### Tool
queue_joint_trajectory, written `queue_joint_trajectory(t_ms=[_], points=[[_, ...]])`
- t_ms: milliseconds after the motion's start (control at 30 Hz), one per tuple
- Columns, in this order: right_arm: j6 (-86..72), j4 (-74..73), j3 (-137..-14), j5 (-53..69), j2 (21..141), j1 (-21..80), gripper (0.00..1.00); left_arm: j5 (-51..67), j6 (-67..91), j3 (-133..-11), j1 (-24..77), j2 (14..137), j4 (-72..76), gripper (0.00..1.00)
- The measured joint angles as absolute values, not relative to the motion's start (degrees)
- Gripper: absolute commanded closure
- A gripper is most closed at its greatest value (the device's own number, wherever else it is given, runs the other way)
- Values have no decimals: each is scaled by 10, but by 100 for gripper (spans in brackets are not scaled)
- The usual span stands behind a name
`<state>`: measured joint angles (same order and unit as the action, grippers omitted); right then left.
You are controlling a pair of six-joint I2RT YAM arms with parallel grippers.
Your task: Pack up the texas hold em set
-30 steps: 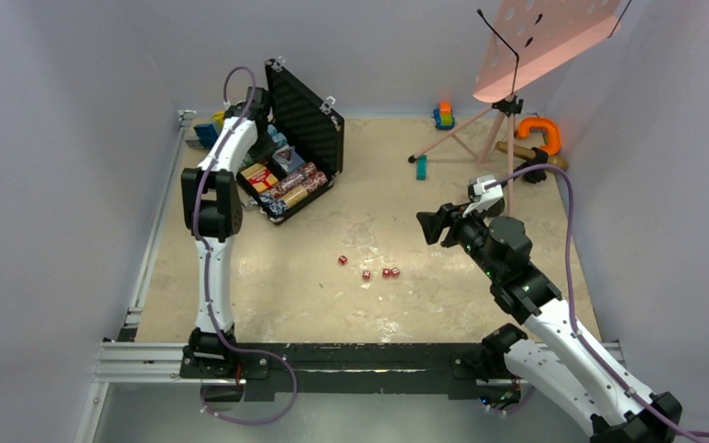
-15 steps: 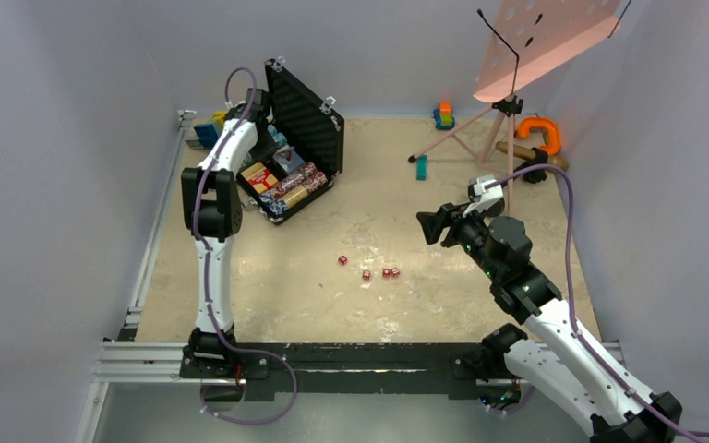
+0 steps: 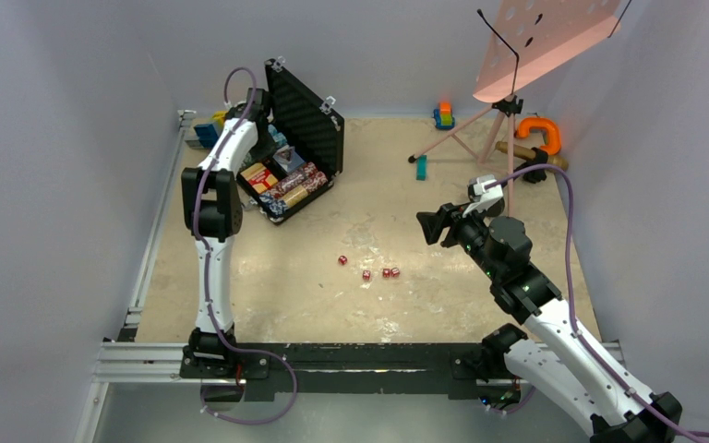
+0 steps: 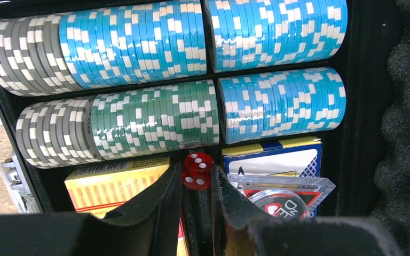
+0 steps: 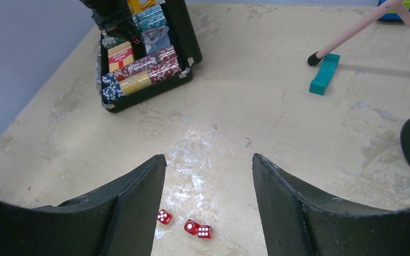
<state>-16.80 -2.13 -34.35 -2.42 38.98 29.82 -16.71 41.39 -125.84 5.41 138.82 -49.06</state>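
Note:
The black briefcase (image 3: 318,192) lies open at the far left, lid (image 3: 306,116) upright. My left gripper (image 4: 197,178) is inside it, shut on a red die (image 4: 196,170) held over the slot between the yellow-red card box (image 4: 115,185) and a blue card box (image 4: 277,159). Rows of blue, green and grey chips (image 4: 155,120) fill the slots beyond. Several red dice (image 3: 366,274) lie on the table's middle. My right gripper (image 5: 209,176) is open, hovering above and behind three of the dice (image 5: 191,226); it also shows in the top view (image 3: 430,227).
A clear-cased dealer button (image 4: 285,193) sits by the blue card box. A pink music stand (image 3: 506,111) stands at the far right, with a teal block (image 5: 324,73) at its foot. An orange clamp (image 3: 541,133) and toy blocks (image 3: 443,114) lie at the back.

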Motion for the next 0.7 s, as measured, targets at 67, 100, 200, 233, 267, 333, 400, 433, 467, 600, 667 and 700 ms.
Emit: queue_joint_trajectory(t_ms=[67,100,200,233,267,333,400,433,467,600,667,700], points=[[-168,-21,-343,-24,390,298,35,-169,414,-1262,54,1389,-495,100],[-168,-21,-343,-24,390,298,35,-170,414,-1263,54,1389,-496,100],[-168,-21,-343,-24,390,298,35,-173,414,-1276,54,1392,-509,100],[-168,-21,-343,-24,390,298,35,-177,414,-1280,54,1393,-515,100],[-168,-21,-343,-24,390,298,35,-182,414,-1285,54,1395,-522,100],[-168,-21,-343,-24,390,298,35,-185,414,-1290,53,1399,-527,100],[-168,-22,-343,-24,390,298,35,-186,414,-1293,53,1400,-530,100],[-168,-21,-343,-24,390,298,35,-187,414,-1294,53,1401,-531,100],[-168,-22,-343,-24,390,298,35,-187,414,-1295,53,1401,-533,100],[-168,-21,-343,-24,390,298,35,-182,408,-1295,53,1402,-531,100],[-168,-21,-343,-24,390,298,35,-177,401,-1295,53,1402,-528,100],[-168,-21,-343,-24,390,298,35,-174,397,-1294,53,1402,-526,100]])
